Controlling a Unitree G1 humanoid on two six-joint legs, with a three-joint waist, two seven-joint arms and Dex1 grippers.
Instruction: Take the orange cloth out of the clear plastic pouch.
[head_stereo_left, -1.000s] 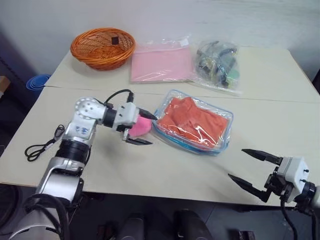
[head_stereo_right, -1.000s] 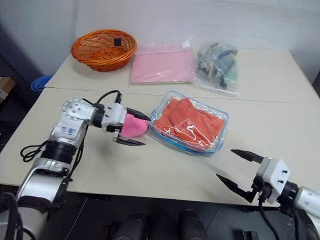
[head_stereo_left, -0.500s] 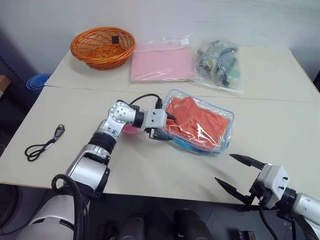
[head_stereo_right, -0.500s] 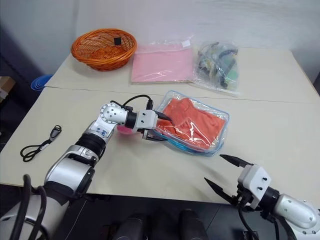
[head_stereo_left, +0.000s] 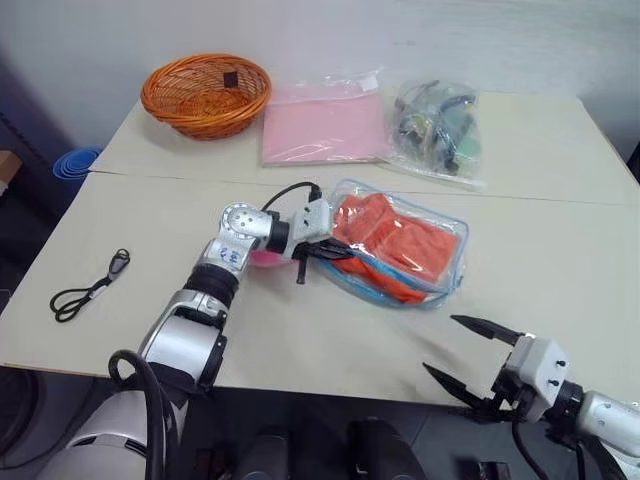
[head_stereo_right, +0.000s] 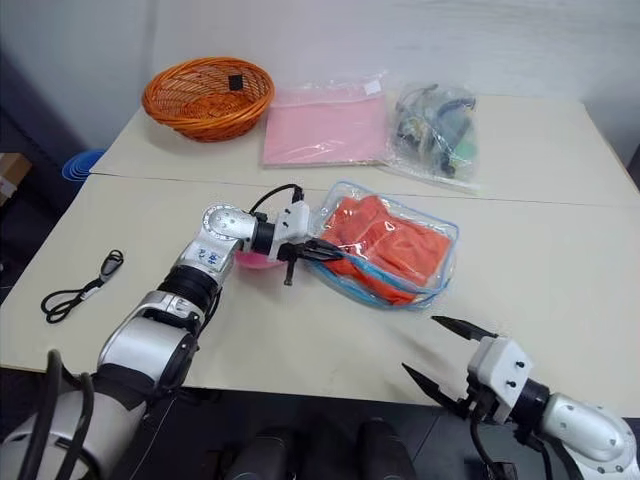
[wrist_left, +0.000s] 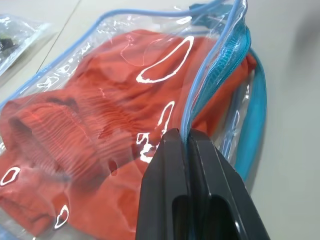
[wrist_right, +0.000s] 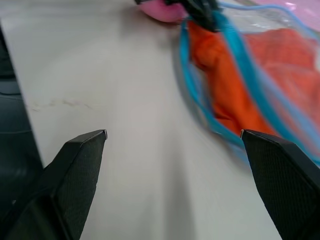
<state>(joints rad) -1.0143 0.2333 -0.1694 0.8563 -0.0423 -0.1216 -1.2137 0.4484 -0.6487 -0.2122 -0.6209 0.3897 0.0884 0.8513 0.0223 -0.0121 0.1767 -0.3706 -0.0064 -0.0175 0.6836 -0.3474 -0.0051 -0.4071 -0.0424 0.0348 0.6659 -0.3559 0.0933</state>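
The clear plastic pouch (head_stereo_left: 452, 243), trimmed in light blue, lies in the middle of the table with the orange cloth (head_stereo_left: 398, 244) folded inside it. A fluffy pink pom-pom (head_stereo_left: 263, 258) sits at its left end, partly hidden behind my left arm. My left gripper (head_stereo_left: 326, 249) is shut on the pouch's blue zipper edge; the left wrist view shows the two fingertips (wrist_left: 172, 137) pinching that trim, with the orange cloth (wrist_left: 95, 125) behind the plastic. My right gripper (head_stereo_left: 443, 345) hovers open at the table's front edge, to the right of and nearer than the pouch (wrist_right: 235, 55).
At the back stand an orange wicker basket (head_stereo_left: 205, 95), a clear bag with a pink sheet (head_stereo_left: 325, 125) and a clear bag of dark items (head_stereo_left: 437, 125). A black cord (head_stereo_left: 88, 288) lies at the front left. A seam crosses the table behind the pouch.
My left gripper has moved right, past the pom-pom, to the pouch's left edge and has shut on the zipper trim. The open right gripper has drifted a little left and lower.
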